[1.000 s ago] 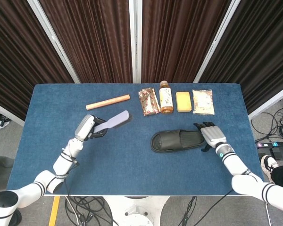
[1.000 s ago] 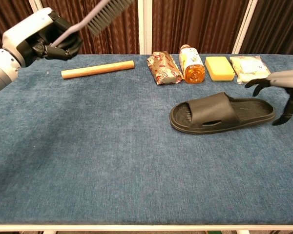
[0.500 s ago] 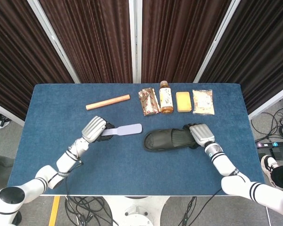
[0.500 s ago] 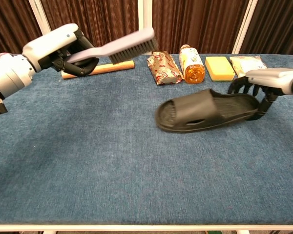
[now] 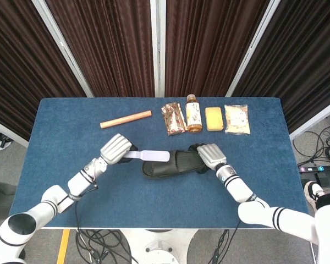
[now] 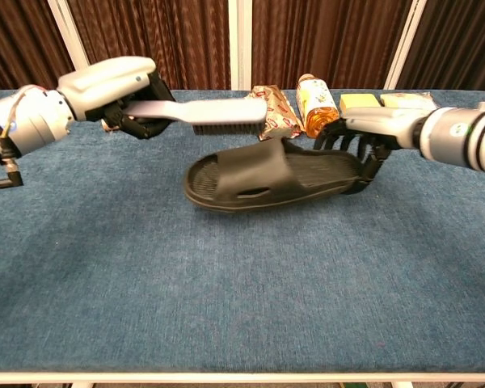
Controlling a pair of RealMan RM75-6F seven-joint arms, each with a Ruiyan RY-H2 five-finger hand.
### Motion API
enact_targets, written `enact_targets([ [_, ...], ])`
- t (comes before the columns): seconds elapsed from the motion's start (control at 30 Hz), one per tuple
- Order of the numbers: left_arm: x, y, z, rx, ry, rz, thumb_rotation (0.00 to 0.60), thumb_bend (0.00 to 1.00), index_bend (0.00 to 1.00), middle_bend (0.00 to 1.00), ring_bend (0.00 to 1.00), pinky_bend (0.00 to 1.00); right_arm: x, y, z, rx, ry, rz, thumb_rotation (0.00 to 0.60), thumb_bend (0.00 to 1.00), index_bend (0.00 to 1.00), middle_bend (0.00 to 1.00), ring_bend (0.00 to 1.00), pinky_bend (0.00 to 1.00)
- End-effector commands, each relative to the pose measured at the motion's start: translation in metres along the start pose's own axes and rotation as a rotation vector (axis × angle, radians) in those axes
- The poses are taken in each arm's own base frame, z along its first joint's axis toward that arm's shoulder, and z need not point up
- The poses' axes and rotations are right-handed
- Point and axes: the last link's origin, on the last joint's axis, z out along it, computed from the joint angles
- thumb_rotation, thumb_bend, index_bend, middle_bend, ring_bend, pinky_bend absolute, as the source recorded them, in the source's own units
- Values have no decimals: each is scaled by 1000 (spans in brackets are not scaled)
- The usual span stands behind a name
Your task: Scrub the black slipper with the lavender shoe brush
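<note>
The black slipper (image 5: pixel 168 166) (image 6: pixel 263 178) lies mid-table with its toe to the left. My right hand (image 5: pixel 207 155) (image 6: pixel 357 137) grips its heel end. My left hand (image 5: pixel 116 149) (image 6: pixel 121 94) holds the lavender shoe brush (image 5: pixel 151 156) (image 6: pixel 214 113) by the handle. The brush head points right, bristles down, and hovers just above the slipper's toe strap. In the chest view a small gap shows between the bristles and the slipper.
Along the far side lie a wooden rolling pin (image 5: pixel 125 119), a brown snack packet (image 5: pixel 172 118) (image 6: pixel 273 109), an orange-capped bottle (image 5: pixel 193 114) (image 6: pixel 318 103), a yellow sponge (image 5: pixel 213 118) (image 6: pixel 357 101) and a pale packet (image 5: pixel 236 119). The blue table (image 5: pixel 60 137) spreads wide around them.
My right hand has slid the slipper leftward to mid-table. My left hand has carried the brush right and lowered it over the slipper's toe.
</note>
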Motion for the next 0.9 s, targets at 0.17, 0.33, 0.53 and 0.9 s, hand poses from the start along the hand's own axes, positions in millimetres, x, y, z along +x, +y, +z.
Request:
enact_targets([
  [0.17, -13, -8, 6, 82, -76, -76, 600, 817, 1000, 1000, 918, 1000, -5, -16, 9, 3, -20, 0, 600, 267, 385, 481, 281, 348],
  [0.33, -20, -15, 4, 136, -104, -122, 600, 817, 1000, 1000, 918, 1000, -4, -17, 12, -5, -16, 10, 600, 270, 383, 481, 281, 348],
  [0.53, -24, -12, -4, 109, -96, -116, 600, 817, 1000, 1000, 918, 1000, -4, -18, 17, -19, -13, 21, 600, 266, 381, 486, 287, 348],
  [0.9, -32, -7, -23, 37, -130, -34, 600, 818, 1000, 1000, 918, 1000, 3, -20, 26, -42, -19, 66, 600, 267, 374, 487, 306, 348],
])
